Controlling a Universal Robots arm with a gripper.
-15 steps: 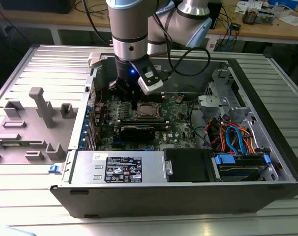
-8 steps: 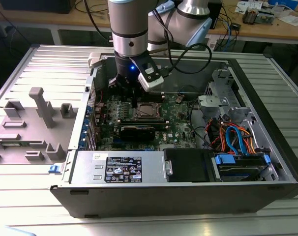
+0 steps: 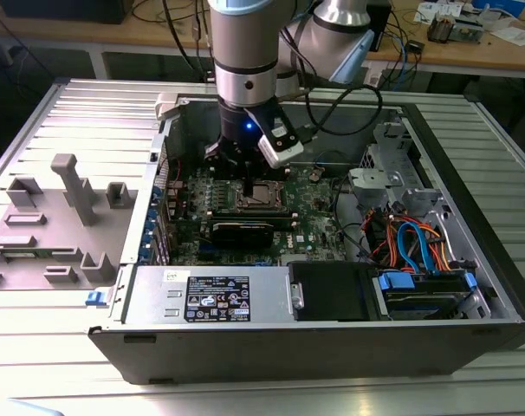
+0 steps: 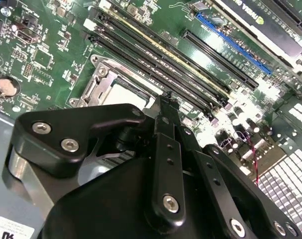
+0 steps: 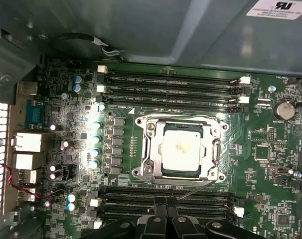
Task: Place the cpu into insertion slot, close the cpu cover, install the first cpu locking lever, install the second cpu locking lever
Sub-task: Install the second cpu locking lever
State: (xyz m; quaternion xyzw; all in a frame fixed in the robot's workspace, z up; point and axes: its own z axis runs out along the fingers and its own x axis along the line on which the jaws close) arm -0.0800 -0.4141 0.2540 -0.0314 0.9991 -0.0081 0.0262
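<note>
Already seated: the cpu (image 5: 180, 151) is framed by the closed cpu cover (image 5: 150, 149).
Lever locking is judged current; the gripper (image 5: 167, 203), fingers together, is held over memory slots (image 5: 166, 199).

One cpu (image 5: 181, 149) sits in one insertion slot (image 5: 148, 130), just beyond the jaws, framed by one cpu cover (image 5: 217, 152). There are two banks of long memory slots: one bank (image 5: 166, 201) right at the jaws, the other (image 5: 171, 89) on the socket's far side. One coin battery (image 5: 283, 110) lies off to the side of the jaws, and wider out there's one gripper (image 3: 248, 189), one black card (image 3: 241, 230) and one computer case (image 3: 332, 347).
</note>
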